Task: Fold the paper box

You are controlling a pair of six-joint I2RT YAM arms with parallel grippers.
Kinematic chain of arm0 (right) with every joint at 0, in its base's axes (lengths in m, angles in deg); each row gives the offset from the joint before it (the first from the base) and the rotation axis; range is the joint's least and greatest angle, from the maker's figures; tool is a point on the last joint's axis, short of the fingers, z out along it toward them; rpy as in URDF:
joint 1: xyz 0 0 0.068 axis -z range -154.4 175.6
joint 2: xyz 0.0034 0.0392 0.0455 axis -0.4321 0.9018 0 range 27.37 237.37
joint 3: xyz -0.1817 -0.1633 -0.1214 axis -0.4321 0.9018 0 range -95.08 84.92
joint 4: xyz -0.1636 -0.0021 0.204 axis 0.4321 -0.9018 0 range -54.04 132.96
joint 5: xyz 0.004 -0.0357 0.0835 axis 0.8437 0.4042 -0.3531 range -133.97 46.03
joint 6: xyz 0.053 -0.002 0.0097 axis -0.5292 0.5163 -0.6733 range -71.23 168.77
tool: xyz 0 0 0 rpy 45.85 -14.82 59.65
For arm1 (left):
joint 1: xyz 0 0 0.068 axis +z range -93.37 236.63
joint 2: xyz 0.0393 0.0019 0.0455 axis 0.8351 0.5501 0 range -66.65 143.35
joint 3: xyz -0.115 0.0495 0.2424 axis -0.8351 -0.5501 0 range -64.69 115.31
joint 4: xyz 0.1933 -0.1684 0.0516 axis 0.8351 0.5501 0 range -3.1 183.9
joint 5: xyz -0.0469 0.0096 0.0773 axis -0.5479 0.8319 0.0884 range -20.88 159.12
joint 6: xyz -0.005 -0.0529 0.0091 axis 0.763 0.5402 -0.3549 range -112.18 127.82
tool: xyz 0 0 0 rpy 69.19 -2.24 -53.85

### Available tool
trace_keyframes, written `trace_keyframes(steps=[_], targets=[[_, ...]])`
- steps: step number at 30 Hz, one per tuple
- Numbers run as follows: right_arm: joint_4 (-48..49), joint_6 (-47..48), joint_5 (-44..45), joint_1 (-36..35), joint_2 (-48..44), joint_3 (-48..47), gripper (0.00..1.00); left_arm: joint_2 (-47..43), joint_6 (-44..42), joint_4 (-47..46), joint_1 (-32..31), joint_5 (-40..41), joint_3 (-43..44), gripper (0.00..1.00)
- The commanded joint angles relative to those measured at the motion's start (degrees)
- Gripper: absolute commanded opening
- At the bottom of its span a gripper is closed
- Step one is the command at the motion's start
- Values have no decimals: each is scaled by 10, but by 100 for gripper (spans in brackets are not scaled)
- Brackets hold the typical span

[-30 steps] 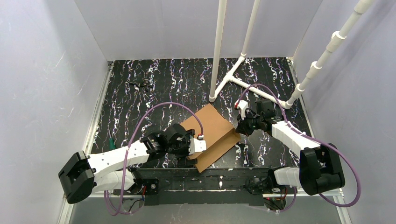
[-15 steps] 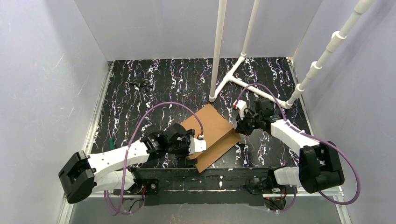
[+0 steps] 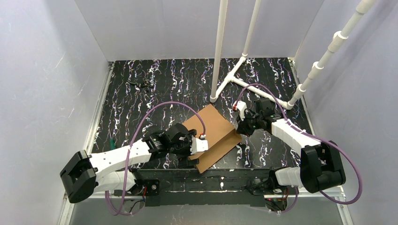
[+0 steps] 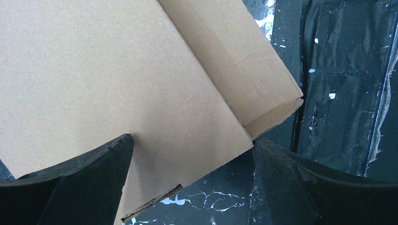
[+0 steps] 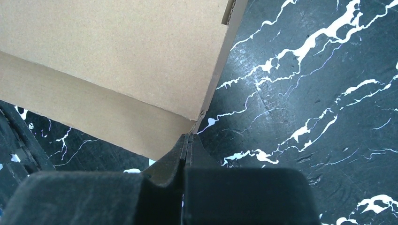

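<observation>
Cardboard sits between the two claws: the paper box (image 3: pixel 213 133), brown and folded shallow, lies on the black marbled table (image 3: pixel 155 89). The left gripper (image 4: pixel 190 152) stands spread wide over the box's edge and grips nothing. One of its fingers (image 4: pixel 84 187) is over the top panel, and the other is off the box, just beside the folded side flap. The right gripper (image 5: pixel 187 140) is pinched tight and empty. The box's corner is right ahead of its tips; whether they touch it, I cannot tell.
</observation>
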Motion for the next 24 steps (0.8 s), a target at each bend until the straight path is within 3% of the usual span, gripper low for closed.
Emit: trace_keyframes(steps=[1,13,24], targets=[[-49,10,-22,-14,0,-12,1,15,19,19,1,17,12,98],[-78,48,-10,-14,21,-21,1,22,19,27,2,17,17,98],[-55,4,2,-12,37,-30,1,19,19,27,1,13,16,98]])
